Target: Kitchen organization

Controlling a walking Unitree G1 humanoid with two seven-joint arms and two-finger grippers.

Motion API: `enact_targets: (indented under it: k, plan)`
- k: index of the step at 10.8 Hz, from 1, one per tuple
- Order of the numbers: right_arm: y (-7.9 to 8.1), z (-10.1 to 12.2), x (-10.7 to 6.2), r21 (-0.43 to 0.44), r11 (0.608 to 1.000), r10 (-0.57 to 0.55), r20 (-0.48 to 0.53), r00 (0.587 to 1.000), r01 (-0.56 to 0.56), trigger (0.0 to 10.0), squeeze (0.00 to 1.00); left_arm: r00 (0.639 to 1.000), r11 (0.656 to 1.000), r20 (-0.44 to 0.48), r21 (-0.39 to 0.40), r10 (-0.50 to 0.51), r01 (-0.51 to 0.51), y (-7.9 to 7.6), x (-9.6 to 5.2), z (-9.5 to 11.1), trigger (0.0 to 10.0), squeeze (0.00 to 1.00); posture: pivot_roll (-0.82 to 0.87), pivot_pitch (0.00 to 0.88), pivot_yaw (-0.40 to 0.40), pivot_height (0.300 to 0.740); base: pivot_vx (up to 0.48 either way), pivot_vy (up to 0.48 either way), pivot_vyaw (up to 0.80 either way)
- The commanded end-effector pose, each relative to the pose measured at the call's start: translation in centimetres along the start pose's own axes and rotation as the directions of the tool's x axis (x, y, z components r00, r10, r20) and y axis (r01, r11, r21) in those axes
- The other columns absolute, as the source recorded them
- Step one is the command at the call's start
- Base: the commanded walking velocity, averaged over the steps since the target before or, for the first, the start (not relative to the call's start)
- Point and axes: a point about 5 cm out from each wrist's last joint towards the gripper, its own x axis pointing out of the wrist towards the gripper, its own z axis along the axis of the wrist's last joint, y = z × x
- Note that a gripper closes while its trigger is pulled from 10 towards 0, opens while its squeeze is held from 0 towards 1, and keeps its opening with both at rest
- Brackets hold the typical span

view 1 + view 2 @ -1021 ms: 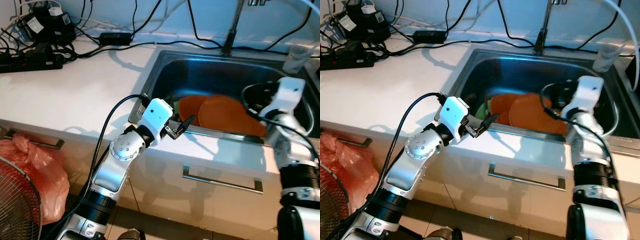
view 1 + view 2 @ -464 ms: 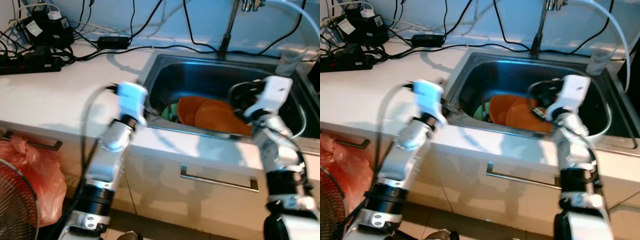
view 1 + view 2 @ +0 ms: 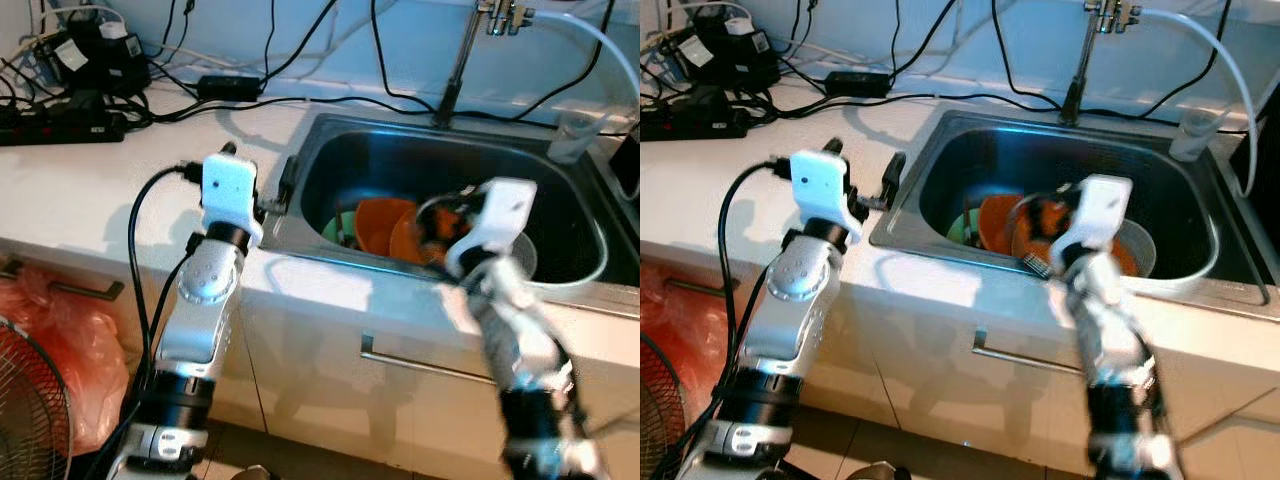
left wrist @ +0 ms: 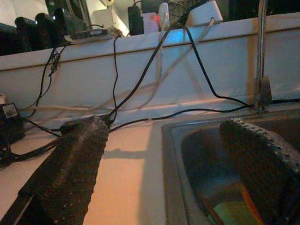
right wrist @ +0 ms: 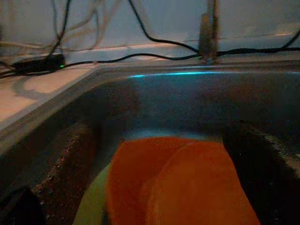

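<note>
Two orange plates lie overlapping in the steel sink, with a green item at their left edge. My right gripper hangs low over the sink's front part, just above the plates. In the right wrist view its fingers stand open, with the orange plates close ahead and nothing held. My left gripper is raised over the counter at the sink's left rim. It is open too, its fingers wide apart and empty.
A faucet and a clear cup stand behind the sink. Power strips and cables crowd the counter's back left. A grey bowl sits right of the plates. A red bag and a fan are on the floor at left.
My left gripper swung from the sink's front rim up and left to the counter. The right arm moved left toward the plates. The camera shifted a little.
</note>
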Motion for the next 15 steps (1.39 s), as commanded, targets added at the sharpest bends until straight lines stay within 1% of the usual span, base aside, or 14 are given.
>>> enact_targets:
  k: [1, 2, 4, 6, 11, 15]
  plan:
    - [0.94, 0.59, -0.26, -0.024, 0.999, 0.024, 0.034, 0.999, -0.023, 10.0, 0.0, 1.0, 1.0, 0.021, 0.012, 0.003, -0.003, -0.3, -0.05, 0.63, 10.0, 0.0, 0.04, 0.002, -0.012, 0.74, 0.0, 0.0, 0.0]
    - [1.63, 0.72, -0.3, -0.034, 0.999, 0.033, 0.047, 0.998, -0.031, 10.0, 0.0, 1.0, 1.0, 0.025, 0.02, 0.003, -0.004, -0.48, 0.0, 0.81, 10.0, 0.0, 0.04, 0.003, -0.011, 0.74, 0.0, 0.0, 0.0]
    - [1.48, 1.27, -0.21, -0.044, 0.999, 0.017, 0.072, 0.997, -0.014, 10.0, 0.0, 1.0, 0.999, 0.018, 0.034, 0.002, -0.003, -0.5, 0.0, 0.75, 10.0, 0.0, 0.04, 0.004, -0.013, 0.74, 0.0, 0.0, 0.0]
    - [1.25, 1.37, -0.25, -0.053, 0.999, 0.009, 0.075, 0.997, -0.005, 10.0, 0.0, 1.0, 0.999, 0.007, 0.031, -0.005, 0.005, -0.66, -0.11, 0.6, 10.0, 0.0, 0.04, 0.006, -0.014, 0.74, 0.0, 0.0, 0.0]
    - [1.5, 1.22, -0.2, -0.057, 0.998, 0.014, 0.072, 0.997, -0.01, 10.0, 0.0, 1.0, 1.0, -0.005, 0.028, -0.01, 0.01, -0.44, 0.02, 0.53, 10.0, 0.0, 0.04, 0.0, -0.006, 0.74, 0.0, -0.289, 0.0]
    - [1.52, 1.21, -0.13, -0.053, 0.999, 0.012, 0.077, 0.997, -0.008, 10.0, 0.0, 1.0, 0.999, 0.0, 0.032, -0.027, 0.027, -0.74, 0.24, 0.7, 10.0, 0.0, 0.04, 0.0, 0.002, 0.74, 0.0, -0.296, 0.0]
